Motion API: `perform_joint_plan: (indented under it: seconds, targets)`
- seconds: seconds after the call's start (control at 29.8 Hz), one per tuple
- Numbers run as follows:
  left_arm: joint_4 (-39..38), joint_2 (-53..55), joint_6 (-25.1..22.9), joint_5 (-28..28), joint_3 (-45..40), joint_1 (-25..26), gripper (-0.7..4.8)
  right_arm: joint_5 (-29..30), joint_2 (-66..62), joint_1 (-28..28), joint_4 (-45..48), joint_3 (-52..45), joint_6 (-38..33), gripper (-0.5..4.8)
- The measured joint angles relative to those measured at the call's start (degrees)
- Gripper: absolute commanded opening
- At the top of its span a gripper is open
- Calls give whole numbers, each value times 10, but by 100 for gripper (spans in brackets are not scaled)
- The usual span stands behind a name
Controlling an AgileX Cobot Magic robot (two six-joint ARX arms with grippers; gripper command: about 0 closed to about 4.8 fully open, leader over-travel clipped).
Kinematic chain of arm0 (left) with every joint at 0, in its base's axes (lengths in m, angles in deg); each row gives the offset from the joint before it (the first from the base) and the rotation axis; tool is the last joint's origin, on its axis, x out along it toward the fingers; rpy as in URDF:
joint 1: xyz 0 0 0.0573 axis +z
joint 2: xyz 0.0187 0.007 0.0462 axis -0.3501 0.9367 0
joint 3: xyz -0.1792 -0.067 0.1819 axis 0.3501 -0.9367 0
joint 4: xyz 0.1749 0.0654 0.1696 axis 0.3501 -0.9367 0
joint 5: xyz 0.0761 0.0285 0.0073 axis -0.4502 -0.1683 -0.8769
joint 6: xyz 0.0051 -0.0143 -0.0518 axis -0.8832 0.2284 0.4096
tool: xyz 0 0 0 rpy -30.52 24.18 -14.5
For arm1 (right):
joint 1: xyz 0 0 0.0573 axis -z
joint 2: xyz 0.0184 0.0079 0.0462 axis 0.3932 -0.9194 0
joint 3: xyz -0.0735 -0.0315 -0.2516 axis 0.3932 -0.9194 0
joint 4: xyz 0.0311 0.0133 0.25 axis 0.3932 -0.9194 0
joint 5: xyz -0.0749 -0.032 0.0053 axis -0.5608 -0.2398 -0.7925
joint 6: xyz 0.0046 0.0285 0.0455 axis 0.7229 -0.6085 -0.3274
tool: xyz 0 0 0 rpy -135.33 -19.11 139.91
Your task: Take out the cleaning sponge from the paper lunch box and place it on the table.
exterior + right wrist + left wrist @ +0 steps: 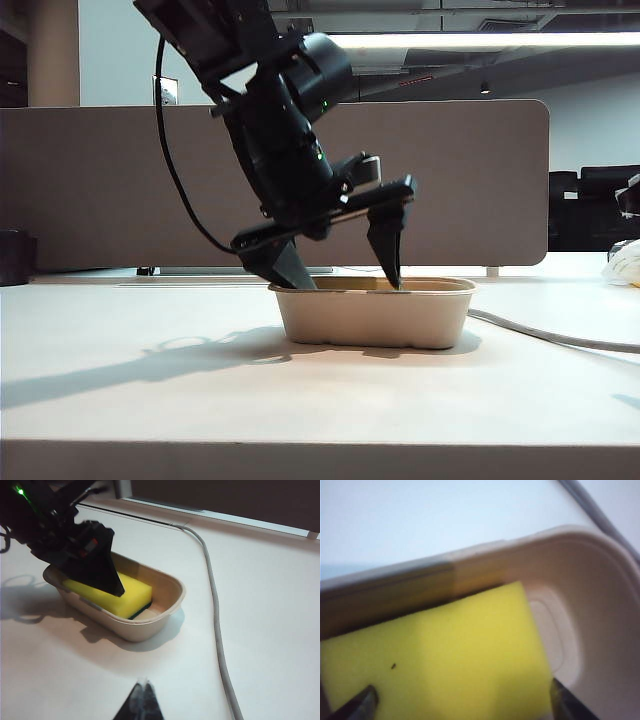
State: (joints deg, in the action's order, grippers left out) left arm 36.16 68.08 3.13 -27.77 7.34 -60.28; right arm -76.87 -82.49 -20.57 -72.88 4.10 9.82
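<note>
Between the spread fingers of the left pincer (345,283), cleaning sponge (111,594) lies ungrasped inside paper lunch box (375,315), nothing yet on tabletop (200,390); right pincer (142,686), pressed together, waits well apart.

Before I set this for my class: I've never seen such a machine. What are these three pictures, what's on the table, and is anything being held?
It is a robot with two arms, each ending in a two-finger gripper. One picture is from a camera off the arms, looking across the table. The other two come from cameras on each wrist.

On the table stands a box with a yellow sponge lying inside it. A grey cable runs past the box.

The left gripper has its jaws open and dipped into the box, one finger at each end of the sponge. Nothing is held yet.

The right gripper hangs shut above the table, away from the box, and holds nothing.
</note>
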Motion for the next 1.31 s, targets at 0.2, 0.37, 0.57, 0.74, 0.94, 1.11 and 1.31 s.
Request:
perform_joint_plan:
  seconds: [0.2,0.37,0.57,0.74,0.94,1.11,1.31]
  targets:
    - [5,32,-2,-3,14,-2,242,0,0,0,0,0,0,-5]
    - [3,42,-10,-12,13,3,-9,0,0,0,0,0,0,-5]
    - [7,43,-26,13,13,-1,-6,0,0,0,0,0,0,-5]
    - [-43,34,-29,34,37,-3,-6,0,0,0,0,0,0,-5]
    - [-67,-5,-37,31,124,-4,-6,0,0,0,0,0,0,-5]
    - [-148,-24,-86,-1,155,-4,-6,0,0,0,0,0,0,-5]
    - [-263,-84,-153,-112,158,12,-6,0,0,0,0,0,0,-5]
